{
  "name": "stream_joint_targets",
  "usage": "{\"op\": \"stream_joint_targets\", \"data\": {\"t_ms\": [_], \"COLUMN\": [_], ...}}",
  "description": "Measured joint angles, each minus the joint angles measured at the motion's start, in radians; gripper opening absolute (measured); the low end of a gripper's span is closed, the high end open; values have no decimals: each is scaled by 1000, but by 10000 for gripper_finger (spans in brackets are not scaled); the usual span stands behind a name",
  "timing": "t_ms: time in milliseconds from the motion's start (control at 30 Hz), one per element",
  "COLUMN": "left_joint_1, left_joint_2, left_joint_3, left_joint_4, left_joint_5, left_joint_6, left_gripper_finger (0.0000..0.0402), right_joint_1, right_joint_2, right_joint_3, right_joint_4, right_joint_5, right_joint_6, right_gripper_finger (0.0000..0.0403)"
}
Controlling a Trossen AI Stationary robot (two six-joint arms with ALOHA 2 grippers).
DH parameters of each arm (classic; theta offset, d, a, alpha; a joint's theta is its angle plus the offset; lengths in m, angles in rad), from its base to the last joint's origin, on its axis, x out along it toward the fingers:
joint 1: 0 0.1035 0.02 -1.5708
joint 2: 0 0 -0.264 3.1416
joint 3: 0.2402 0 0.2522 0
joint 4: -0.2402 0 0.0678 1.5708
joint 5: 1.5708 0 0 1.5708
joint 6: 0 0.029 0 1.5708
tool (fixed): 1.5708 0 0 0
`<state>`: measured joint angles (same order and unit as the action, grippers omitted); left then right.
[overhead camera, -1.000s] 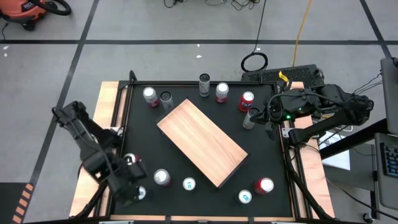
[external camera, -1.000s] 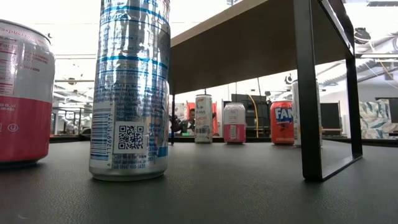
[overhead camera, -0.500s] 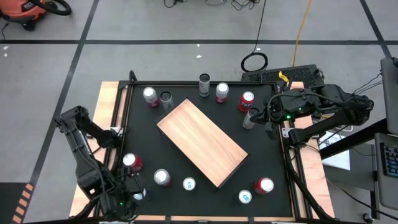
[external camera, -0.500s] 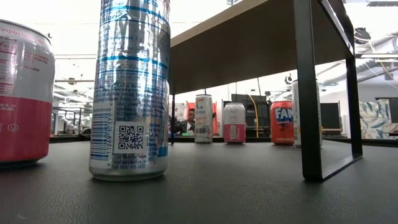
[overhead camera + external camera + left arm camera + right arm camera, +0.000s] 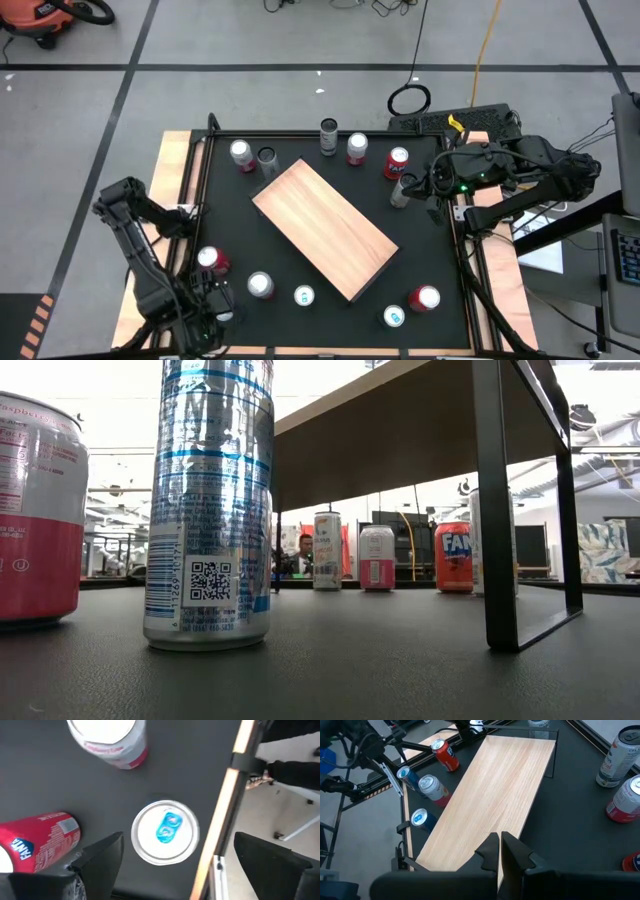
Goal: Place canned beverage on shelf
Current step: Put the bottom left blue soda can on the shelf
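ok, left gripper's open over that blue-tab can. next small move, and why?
Probably lower the left gripper straight down around the blue-tab can, then close. In the left wrist view the fingers are spread wide and the upright can sits between them, close to the table edge. No can is on the shelf yet. The right gripper waits shut by the far right edge.

Both arms: black segmented links, boxy joints, matte finish. Left arm has thin dark cabling along the links; small green LED near the wrist. Right arm has a bulkier black housing, green LED at its 9 o'clock end, loose black cables draped round it. Left gripper: flat, dark, angular jaws. Right gripper: tapered black jaws on a blocky mount.
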<state>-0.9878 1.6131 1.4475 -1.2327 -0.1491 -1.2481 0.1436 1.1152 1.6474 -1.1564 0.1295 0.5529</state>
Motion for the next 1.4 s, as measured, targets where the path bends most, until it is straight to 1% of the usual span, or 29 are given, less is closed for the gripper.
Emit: {"op": "stream_joint_targets", "data": {"t_ms": [133,367,533,800,1067,1167,1400], "left_joint_1": [0,0,4,12,20,22,27], "left_joint_2": [0,0,0,0,0,0,0], "left_joint_3": [-26,-89,-126,-188,-208,-208,-209], "left_joint_4": [17,102,115,211,216,233,229], "left_joint_5": [-2,-11,-11,-12,-13,-13,-1], "left_joint_6": [16,24,24,23,28,42,51], "left_gripper_finger": [369,369,368,368,367,357,316], "right_joint_1": [0,0,0,0,0,0,0], "right_joint_2": [0,0,0,0,0,0,0], "right_joint_3": [0,0,0,0,0,0,0], "right_joint_4": [0,0,1,1,1,1,1], "right_joint_5": [0,0,0,0,0,0,0], "right_joint_6": [0,6,10,9,11,11,11], "right_gripper_finger": [0,0,0,0,0,0,0]}}
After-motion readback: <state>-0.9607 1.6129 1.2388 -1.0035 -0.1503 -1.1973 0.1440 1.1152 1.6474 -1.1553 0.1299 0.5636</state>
